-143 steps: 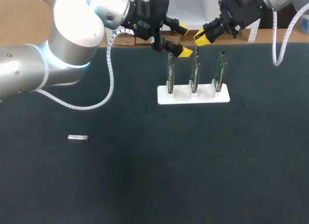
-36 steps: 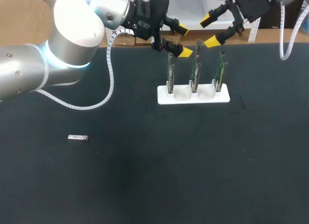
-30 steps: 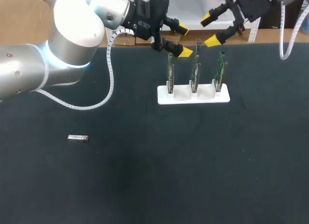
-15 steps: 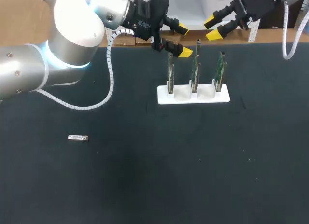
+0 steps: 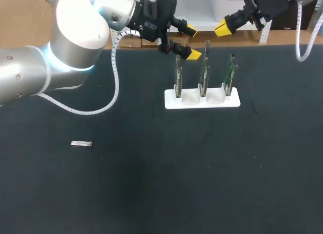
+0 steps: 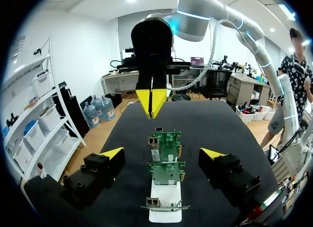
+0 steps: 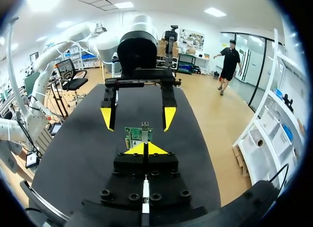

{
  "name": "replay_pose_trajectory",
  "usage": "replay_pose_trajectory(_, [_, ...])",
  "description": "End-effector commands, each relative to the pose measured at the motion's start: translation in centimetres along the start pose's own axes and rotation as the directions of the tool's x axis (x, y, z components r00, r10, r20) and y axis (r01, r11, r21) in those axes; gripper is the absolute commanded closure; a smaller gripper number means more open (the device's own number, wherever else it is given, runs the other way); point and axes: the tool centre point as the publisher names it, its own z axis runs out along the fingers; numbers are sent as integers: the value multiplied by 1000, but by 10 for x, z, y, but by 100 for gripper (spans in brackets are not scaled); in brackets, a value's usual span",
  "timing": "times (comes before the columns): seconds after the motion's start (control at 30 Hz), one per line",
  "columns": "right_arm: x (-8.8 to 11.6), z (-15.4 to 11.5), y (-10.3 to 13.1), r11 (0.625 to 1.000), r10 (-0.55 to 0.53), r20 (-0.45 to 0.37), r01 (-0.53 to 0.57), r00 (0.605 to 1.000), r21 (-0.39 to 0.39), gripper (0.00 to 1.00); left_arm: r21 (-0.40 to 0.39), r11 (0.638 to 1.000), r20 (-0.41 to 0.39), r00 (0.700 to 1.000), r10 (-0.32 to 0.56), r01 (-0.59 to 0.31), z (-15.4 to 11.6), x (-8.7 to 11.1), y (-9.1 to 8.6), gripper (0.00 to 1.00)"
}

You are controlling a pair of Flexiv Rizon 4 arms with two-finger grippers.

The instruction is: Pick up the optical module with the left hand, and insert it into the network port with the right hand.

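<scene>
A small silver module (image 5: pixel 81 143) is seen lying flat on the black table (image 5: pixel 176 188), close to the left edge and about midway between the near and far edges. It is touched by nothing and is well apart from everything else. Toward the far edge, near its middle, a white stand (image 5: pixel 202 100) is set, and three green boards (image 5: pixel 204 67) are held upright in it, side by side. In the left wrist view a metal port (image 6: pixel 155 140) can be made out on one board; which of the three it is cannot be told.

The left tool (image 5: pixel 192 42) is held above the far edge of the table, just beside the top of the board nearest the left edge. Its yellow-tipped fingers are spread wide apart and nothing is gripped. In its own view the row of boards is seen ahead, between the two fingers. The right tool (image 5: pixel 222 28) is held beyond the far edge, near the stand but clear of it. Its fingers are pressed together with nothing seen between them. In the right wrist view the boards are seen just ahead of its tips.
</scene>
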Motion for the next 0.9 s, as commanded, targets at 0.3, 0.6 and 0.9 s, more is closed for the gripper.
replay_pose_trajectory(0.3, [-7,15,4,999,-22,1,22,1000,-34,100,1,1000,-9,1000,-4,4,0,-2,1,0])
replay_pose_trajectory(0.6, [-8,23,3,998,-28,-4,28,1000,-54,100,1,1000,-9,1000,-4,4,0,-2,1,0])
replay_pose_trajectory(0.9, [-6,31,0,997,-27,-11,26,1000,-68,100,1,1000,-9,1000,-4,4,0,-2,1,0])
